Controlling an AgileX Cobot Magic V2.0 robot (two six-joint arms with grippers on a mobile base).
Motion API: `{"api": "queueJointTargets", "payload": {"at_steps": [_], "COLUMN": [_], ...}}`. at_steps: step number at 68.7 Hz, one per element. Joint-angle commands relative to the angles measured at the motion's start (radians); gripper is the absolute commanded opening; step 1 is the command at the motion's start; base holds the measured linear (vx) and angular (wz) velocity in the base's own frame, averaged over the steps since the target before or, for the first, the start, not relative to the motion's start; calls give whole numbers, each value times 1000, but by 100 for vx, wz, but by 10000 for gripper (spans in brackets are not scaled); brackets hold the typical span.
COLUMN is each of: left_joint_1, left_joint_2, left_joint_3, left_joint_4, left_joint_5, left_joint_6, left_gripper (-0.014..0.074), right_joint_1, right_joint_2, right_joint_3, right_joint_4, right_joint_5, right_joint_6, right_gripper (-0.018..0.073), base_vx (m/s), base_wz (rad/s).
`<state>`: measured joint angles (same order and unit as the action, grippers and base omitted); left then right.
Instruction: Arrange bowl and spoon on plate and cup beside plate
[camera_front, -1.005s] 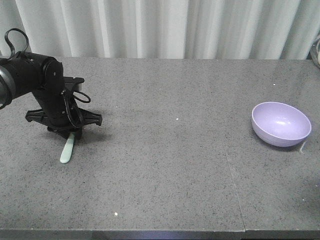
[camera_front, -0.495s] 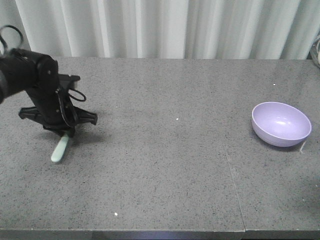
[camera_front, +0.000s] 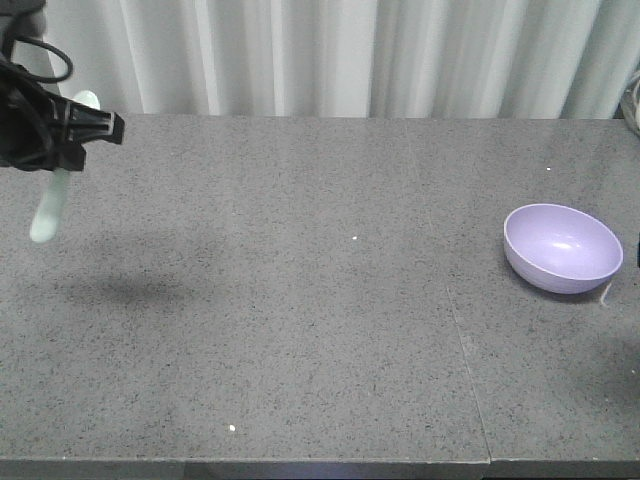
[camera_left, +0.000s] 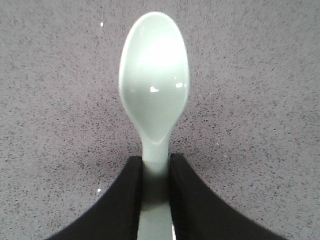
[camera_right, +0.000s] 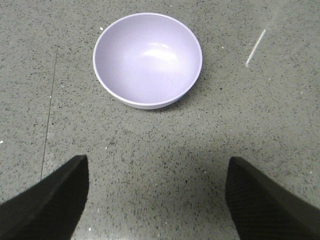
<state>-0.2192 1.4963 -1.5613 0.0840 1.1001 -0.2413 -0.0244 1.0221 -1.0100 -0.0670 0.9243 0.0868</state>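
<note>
Left wrist: spoon (camera_left: 154, 85) in left tool (camera_left: 155, 164)

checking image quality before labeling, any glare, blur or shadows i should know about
Front view: the spoon looks slightly blurred, with a diffuse shadow on the table. Left wrist view: glare spots on the spoon's scoop. Right wrist view: soft sheen inside the bowl.

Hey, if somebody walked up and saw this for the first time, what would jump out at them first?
Most striking is the mint-green spoon, pinched at its neck in the left claw and hanging in the air over the left end of the grey table. Next is the lavender bowl, sitting alone and empty at the right side, with the right claw open just short of it.
</note>
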Motion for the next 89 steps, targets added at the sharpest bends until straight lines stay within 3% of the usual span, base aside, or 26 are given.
{"api": "queueJointTargets", "payload": {"at_steps": [1,14,24,45,63,77,89], "left_joint_1": [-3,-3,-3,-3,-3,-3,-3], "left_joint_2": [-67,-89,-89,-89,-89,-89,-89], "left_joint_3": [-26,-25,-25,-25,-25,-25,-25], "left_joint_4": [7,7,6,6,6,6,6], "left_joint_5": [-37,-36,-35,-34,-34,-34,-34], "left_joint_6": [-9,-9,-9,-10,-10,-10,-10], "left_gripper": [-8,-8,-8,-6,-6,-6,-6], "right_joint_1": [-14,-129,-210,-215,-215,-215,-215], "right_joint_2": [34,138,223,424,605,685,706], "right_joint_3": [-38,-40,-60,-134,-227,-240,-240], "right_joint_4": [-23,-19,36,146,204,263,263], "right_joint_5": [-78,-150,-210,-383,-384,-378,-368], "right_joint_6": [12,13,-17,-143,-187,-228,-228], "right_gripper": [557,557,557,557,534,445,263], "base_vx": [0,0,0,0,0,0,0], "base_wz": [0,0,0,0,0,0,0]}}
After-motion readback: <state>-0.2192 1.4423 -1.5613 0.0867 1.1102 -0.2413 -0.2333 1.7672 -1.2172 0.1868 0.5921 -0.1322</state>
